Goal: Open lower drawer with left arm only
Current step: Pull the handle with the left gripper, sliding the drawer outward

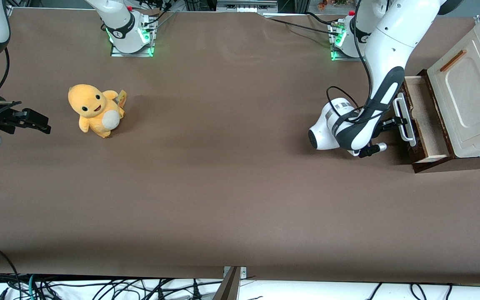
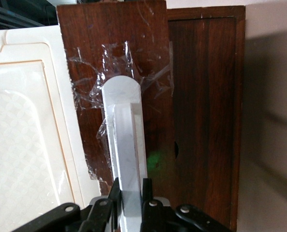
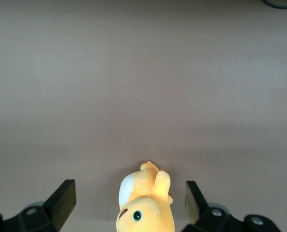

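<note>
The lower drawer stands partly pulled out of the cabinet, and its pale wood inside shows. Its dark brown worn front carries a white bar handle with clear tape around its end. The left arm reaches down in front of the drawer. My gripper is shut on the handle, with one black finger pressed against each side of the bar.
The cabinet's cream panel with a thin orange-brown handle sits above the drawer. A yellow plush toy lies on the brown table toward the parked arm's end.
</note>
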